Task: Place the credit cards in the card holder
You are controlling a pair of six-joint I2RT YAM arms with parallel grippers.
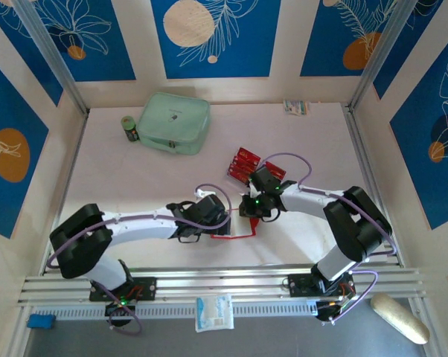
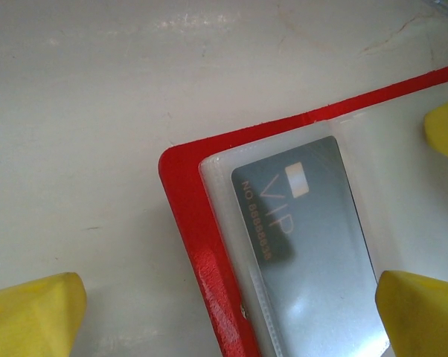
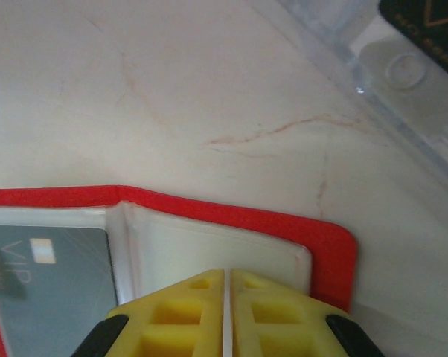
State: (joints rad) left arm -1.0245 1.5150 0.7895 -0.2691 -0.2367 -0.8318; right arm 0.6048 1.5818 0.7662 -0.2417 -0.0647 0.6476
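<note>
One VIP card (image 2: 313, 253) inside the open card holder (image 2: 181, 195), right pincer (image 3: 227, 275) closed.

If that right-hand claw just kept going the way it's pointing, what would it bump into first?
Probably the card holder: the shut right gripper points at its empty pale pocket, beside the card already tucked in. It may be touching already; depth is unclear.

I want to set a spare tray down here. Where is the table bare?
Bare: far right, between card tray, packet and right wall; and left, between mint-green case and left arm. Crowded: the centre, where left end effector and right end effector meet over the open card holder.
</note>
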